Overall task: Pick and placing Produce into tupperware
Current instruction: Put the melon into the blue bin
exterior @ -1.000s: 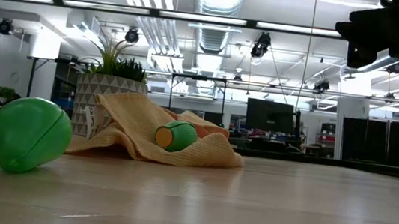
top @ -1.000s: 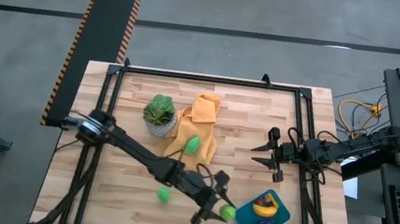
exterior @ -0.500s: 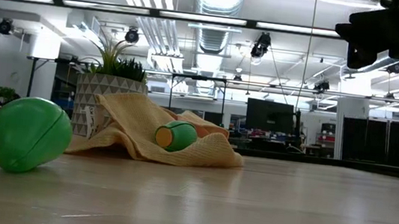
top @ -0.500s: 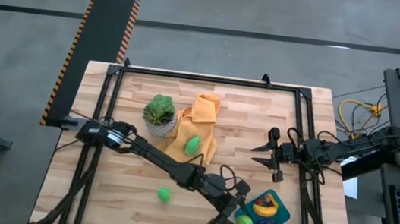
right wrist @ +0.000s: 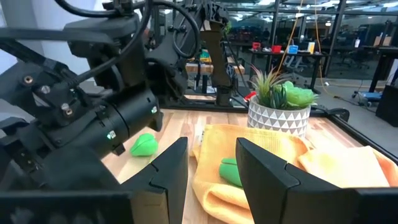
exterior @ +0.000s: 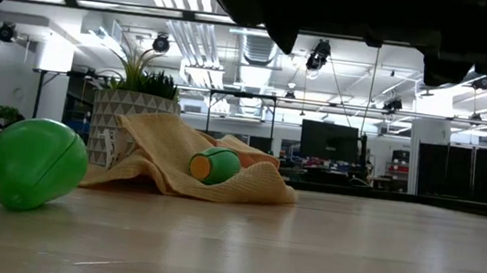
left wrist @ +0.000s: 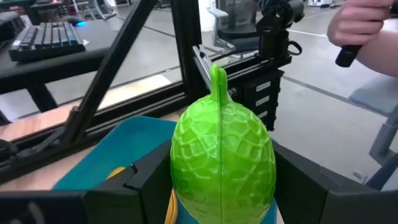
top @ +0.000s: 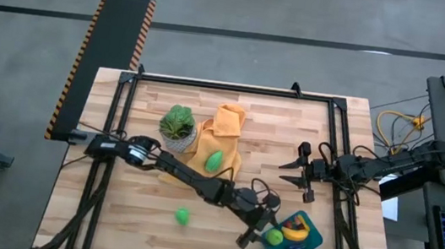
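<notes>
My left gripper reaches across the table from the left. It is shut on a bumpy green produce piece held over the near-left part of the teal tupperware. A yellow banana and a dark purple piece lie in the tupperware. A second green piece rests on the orange cloth. A third lies on the bare wood. My right gripper stands open at the table's right, level, with nothing between its fingers. My left gripper pinches the green piece by its two rounded sides between its two fingers. The fingers come nearly level from the table's left. The piece is clear of the table, above the tupperware's floor, with its small stem sticking out beyond the fingers.
A leafy plant in a white patterned pot stands at the cloth's left edge. A black frame rail runs around the table. Bare wood lies between the cloth and the tupperware. A person's hand shows in the room beyond the table.
My left gripper has carried the green piece toward the table's right edge and a little lower. It has gone from beside the tupperware's left rim to over the tupperware. It has stayed shut on the piece. My right arm has kept still.
</notes>
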### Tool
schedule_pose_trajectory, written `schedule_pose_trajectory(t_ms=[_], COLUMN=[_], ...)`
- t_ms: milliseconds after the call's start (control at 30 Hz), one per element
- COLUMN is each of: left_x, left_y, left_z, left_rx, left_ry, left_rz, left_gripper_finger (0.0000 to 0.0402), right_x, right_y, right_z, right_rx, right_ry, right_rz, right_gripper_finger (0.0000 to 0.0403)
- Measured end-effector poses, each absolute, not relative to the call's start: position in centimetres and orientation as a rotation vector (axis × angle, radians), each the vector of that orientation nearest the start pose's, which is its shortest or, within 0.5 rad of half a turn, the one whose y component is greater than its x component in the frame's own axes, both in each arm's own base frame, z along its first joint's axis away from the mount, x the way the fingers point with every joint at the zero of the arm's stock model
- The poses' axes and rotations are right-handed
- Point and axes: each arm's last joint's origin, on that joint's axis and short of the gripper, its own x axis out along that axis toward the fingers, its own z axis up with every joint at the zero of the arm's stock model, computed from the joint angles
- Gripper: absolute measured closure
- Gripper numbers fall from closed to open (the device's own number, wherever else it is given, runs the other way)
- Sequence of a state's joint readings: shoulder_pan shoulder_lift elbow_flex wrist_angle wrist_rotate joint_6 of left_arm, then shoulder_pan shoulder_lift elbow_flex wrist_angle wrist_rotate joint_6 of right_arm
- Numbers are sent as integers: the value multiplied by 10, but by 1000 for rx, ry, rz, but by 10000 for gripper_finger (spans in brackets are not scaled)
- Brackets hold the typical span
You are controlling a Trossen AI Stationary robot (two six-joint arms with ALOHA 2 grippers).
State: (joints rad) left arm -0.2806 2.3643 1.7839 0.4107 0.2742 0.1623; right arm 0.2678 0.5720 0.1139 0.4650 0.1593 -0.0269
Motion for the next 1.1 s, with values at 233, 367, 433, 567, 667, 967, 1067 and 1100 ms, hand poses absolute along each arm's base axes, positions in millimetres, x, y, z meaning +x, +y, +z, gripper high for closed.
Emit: schedule_pose_trajectory(t_ms=[233,367,433,567,667,967,1067,1100], left_x=[516,515,515,514,514,523,524,524], left_y=[-160,-162,-166,-169,-169,-175,-176,-176], left_z=[185,188,191,197,197,159,162,163], left_rx=[159,158,158,158,156,82,82,83], left_ry=[134,101,68,6,4,49,33,30], left_rz=[-576,-576,-583,-584,-583,-593,-595,-595], left_gripper_finger=[193,193,193,193,193,193,193,193], right_x=[137,137,137,137,137,137,137,137], right_y=[33,33,33,33,33,33,33,33], right_z=[192,192,192,192,192,192,191,191], right_rx=[-46,-54,-55,-56,-56,-54,-54,-52], right_ry=[-4,-5,-5,-5,-5,-3,3,5], right_rz=[108,108,108,108,108,108,108,108], right_gripper_finger=[275,275,275,275,275,275,275,275])
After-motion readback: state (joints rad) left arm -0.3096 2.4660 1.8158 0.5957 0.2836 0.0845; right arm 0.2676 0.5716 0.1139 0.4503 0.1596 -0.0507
